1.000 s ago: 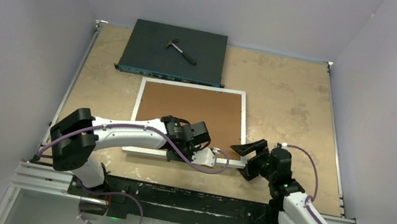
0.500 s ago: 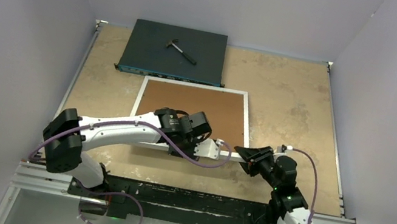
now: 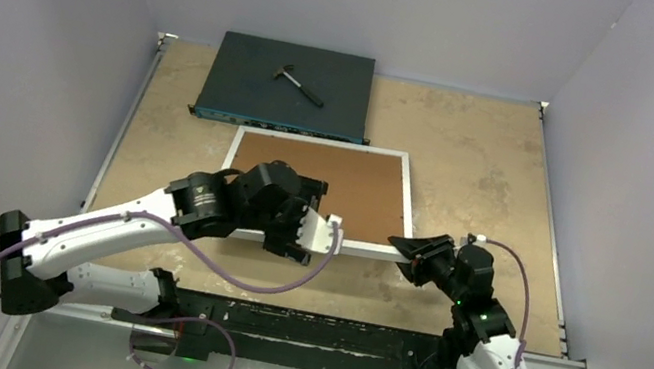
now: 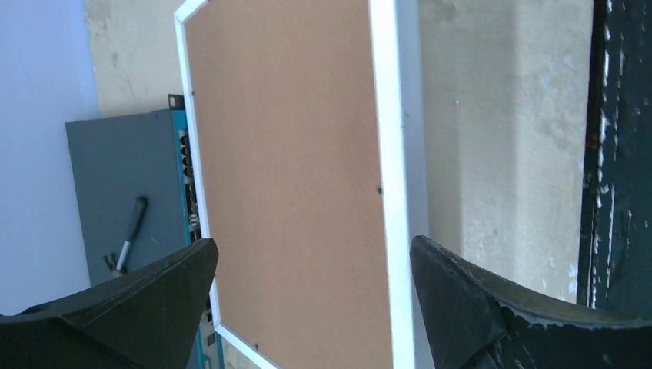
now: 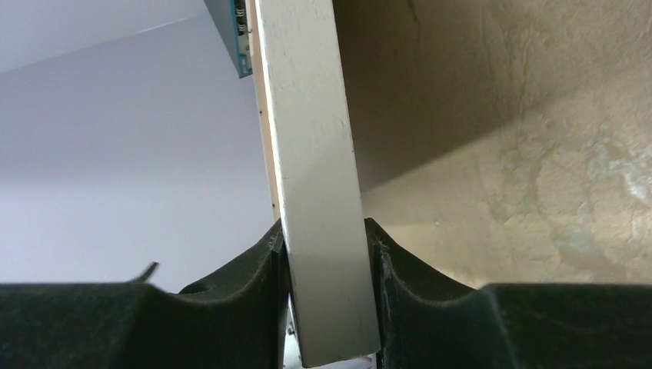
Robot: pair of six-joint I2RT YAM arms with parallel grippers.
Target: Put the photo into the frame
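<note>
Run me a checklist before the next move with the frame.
1. Right gripper clamped on the frame's white border: ok.
2. Left gripper open, off the frame: ok.
3. Photo inside the frame: cannot tell; only the brown backing board shows.
4. Backing board lying flush within the border: ok.
5. Tool resting on the dark box, apart from the frame: ok.
</note>
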